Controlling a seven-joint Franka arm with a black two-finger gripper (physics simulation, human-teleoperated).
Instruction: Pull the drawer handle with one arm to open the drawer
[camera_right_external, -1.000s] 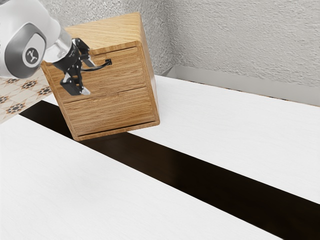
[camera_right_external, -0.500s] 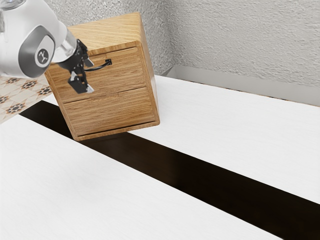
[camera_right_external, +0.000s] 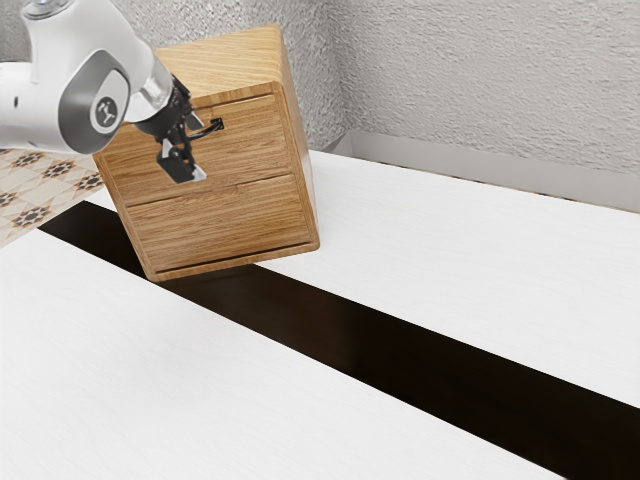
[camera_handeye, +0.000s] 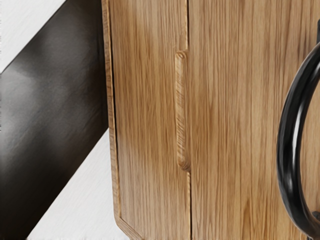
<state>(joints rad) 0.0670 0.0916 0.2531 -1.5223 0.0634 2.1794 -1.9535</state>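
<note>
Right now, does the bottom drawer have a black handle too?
No, the top drawer carries the one black handle, while the bottom drawer front is plain wood.

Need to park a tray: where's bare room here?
Bare: the white tabletop at the exterior view's right of the cabinet, and along the dark stripe. Crowded: the cabinet front, with the gripper by the handle.

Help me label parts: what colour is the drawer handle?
The drawer handle is glossy black, clearest in the wrist view.
</note>
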